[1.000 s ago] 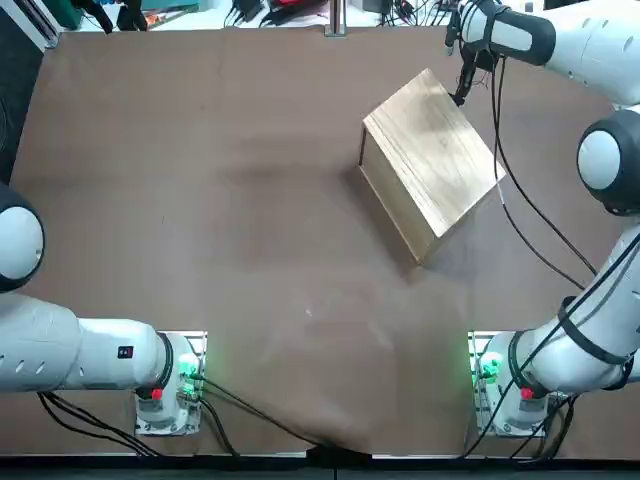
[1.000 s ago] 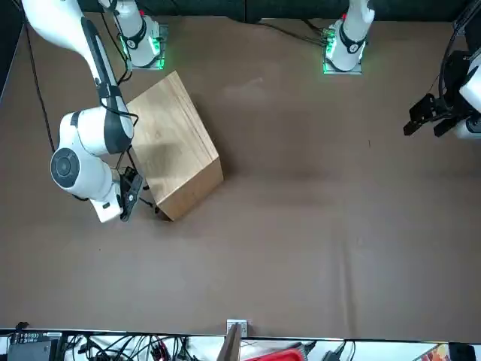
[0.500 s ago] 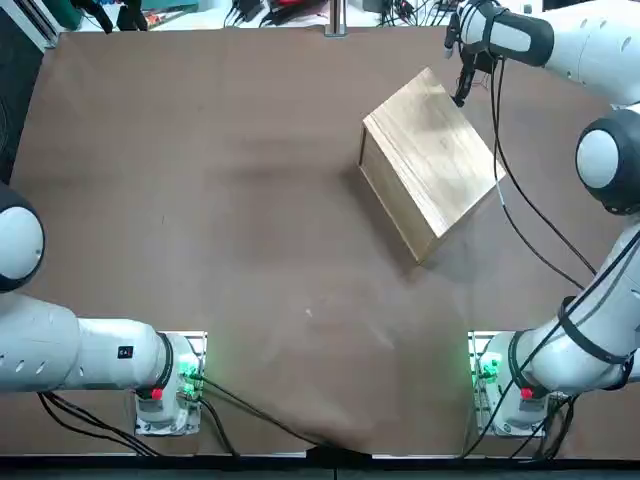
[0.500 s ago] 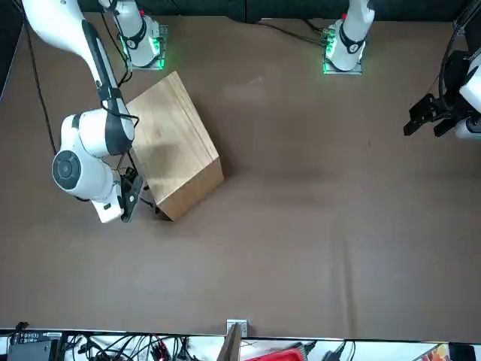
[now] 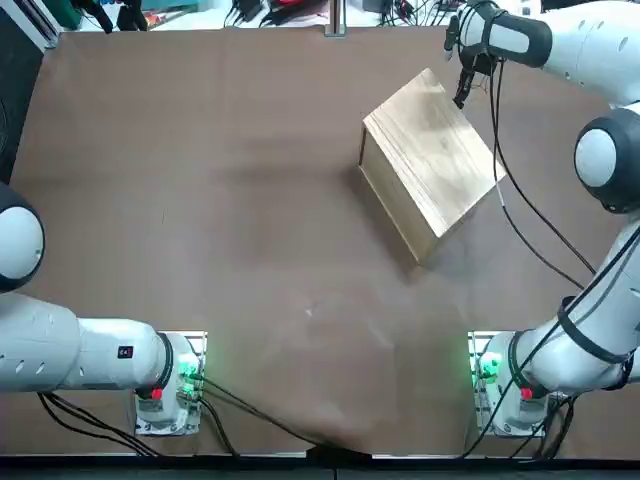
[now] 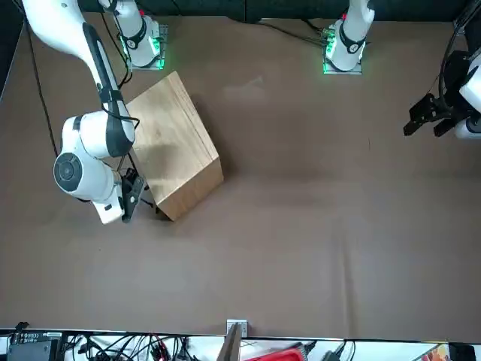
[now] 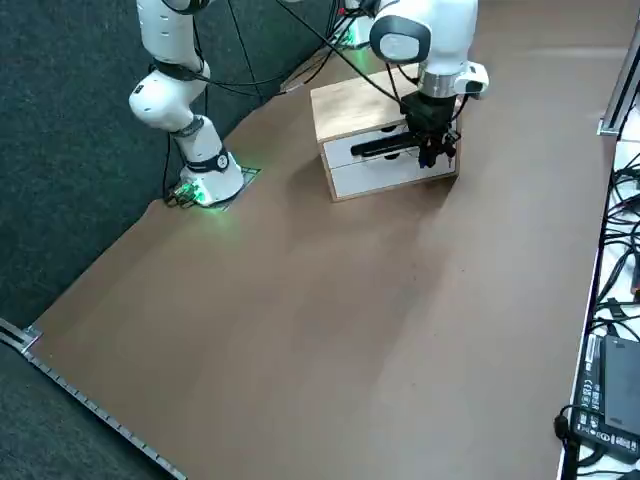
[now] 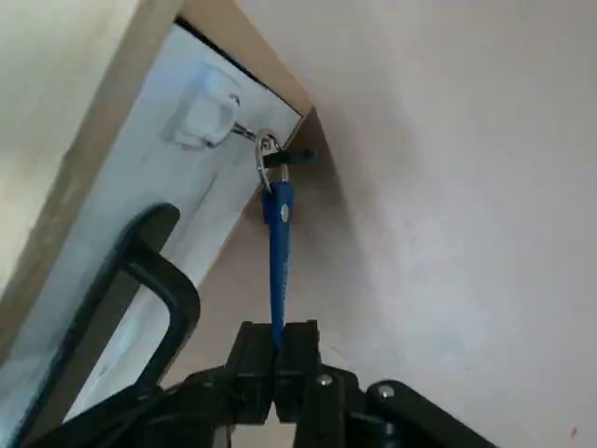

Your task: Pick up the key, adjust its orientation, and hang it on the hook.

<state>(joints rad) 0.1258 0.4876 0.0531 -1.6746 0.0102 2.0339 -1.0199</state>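
In the right wrist view the key is a blue strap (image 8: pixel 277 245) ending in a metal ring (image 8: pixel 267 154). The ring sits at the prong of a white hook (image 8: pixel 207 112) on the wooden box's white face. My right gripper (image 8: pixel 275 347) is shut on the strap's lower end, and the strap runs taut and straight from the ring to the fingers. From overhead the gripper (image 5: pixel 462 92) hangs at the far corner of the box (image 5: pixel 430 165). The side view puts the gripper (image 7: pixel 432 150) against the box's white front (image 7: pixel 375 170).
A black handle (image 8: pixel 154 280) runs along the same white face, close beside the gripper. The box (image 6: pixel 176 150) lies turned at an angle on the brown table. Cables and clutter line the table's far edge (image 5: pixel 280 12).
The right wrist has crept very slightly beside the box; the box has not moved.
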